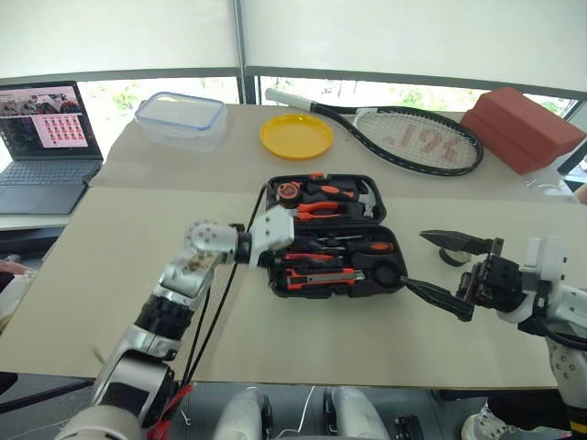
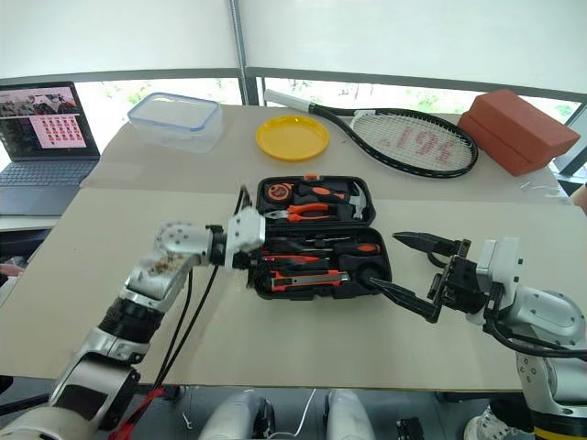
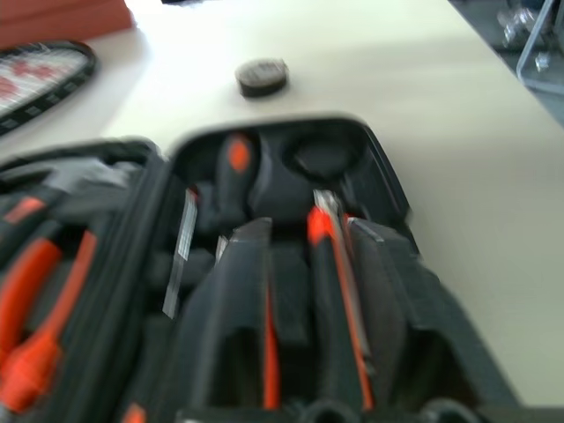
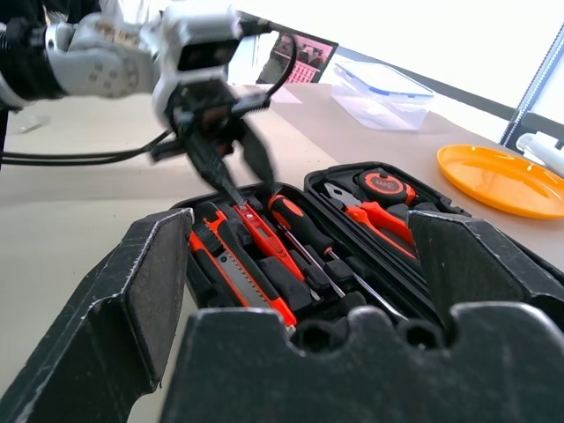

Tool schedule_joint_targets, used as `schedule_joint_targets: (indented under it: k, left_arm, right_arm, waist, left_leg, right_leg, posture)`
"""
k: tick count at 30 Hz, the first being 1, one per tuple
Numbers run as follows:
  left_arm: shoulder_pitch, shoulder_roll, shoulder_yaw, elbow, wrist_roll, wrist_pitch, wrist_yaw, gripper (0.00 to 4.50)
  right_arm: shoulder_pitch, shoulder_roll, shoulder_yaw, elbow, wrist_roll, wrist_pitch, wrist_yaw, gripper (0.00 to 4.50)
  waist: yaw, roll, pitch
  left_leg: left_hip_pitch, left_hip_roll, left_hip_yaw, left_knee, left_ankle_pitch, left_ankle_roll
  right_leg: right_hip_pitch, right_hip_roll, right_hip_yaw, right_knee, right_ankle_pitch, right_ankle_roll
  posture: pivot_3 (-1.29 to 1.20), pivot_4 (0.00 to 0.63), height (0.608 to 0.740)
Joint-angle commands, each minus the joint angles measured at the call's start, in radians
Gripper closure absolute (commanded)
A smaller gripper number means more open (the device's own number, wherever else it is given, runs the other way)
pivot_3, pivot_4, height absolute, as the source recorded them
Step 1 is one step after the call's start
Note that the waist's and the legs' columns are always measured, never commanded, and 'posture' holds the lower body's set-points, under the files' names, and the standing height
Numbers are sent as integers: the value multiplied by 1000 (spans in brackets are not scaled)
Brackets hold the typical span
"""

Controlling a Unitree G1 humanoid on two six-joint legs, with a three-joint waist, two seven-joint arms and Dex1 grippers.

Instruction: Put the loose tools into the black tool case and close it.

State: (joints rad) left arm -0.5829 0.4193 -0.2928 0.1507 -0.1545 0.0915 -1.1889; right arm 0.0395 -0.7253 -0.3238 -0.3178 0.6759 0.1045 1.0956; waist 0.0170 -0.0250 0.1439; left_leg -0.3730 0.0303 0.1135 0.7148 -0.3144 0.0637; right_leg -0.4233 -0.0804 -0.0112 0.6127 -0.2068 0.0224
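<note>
Two halves of the black tool case (image 1: 390, 275) lie open flat in the middle of the tabletop (image 1: 110, 275), with the pliers, hammer and tape measure in the far half. In the near half we see the two big screwdrivers (image 4: 295, 231), a small orange screwdriver (image 4: 256, 231) and the utility knife (image 4: 231, 264) already lying in their recesses. The tape roll (image 3: 262, 77) is not yet inside; it rests on the tabletop just beside the right edge of the case, near our right gripper (image 1: 454, 272).

Our left gripper (image 4: 231, 163) hangs over the left part of the near half, tips pointing down at the small orange screwdriver; its jaws stand a little apart and we cannot tell if they grasp anything. The right gripper waits at the right of the case with its jaws wide apart and empty.

We judge that the packing step is almost finished. Next we should fetch the tape roll, put it into the round recess, then fold one half over the other and press the latch.
</note>
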Motion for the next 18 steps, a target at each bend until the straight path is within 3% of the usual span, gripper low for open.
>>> schedule_joint_targets:
  k: [1,5,18]
  left_arm:
    - [-5,-19,-5,29,28,-75,29,4459]
    - [5,-41,-23,77,74,-54,84,4459]
    - [27,-33,-158,93,145,150,36,4459]
  right_arm:
    - [-2,2,-15,-20,4,0,-8,0]
    - [4,-2,-25,-22,9,3,-5,0]
    - [20,2,-35,-19,7,-8,-4,0]
  waist:
    - [5,0,0]
    - [4,0,0]
    - [0,3,-4]
  left_leg:
    - [0,0,0,0,-1,1]
    - [0,0,0,0,-2,3]
    - [3,0,0,0,-2,3]
  right_leg:
    - [0,0,0,0,0,0]
    - [0,-1,0,0,0,0]
    - [3,0,0,0,0,1]
  posture:
    - [0,150,740]
    - [0,150,740]
    - [0,150,740]
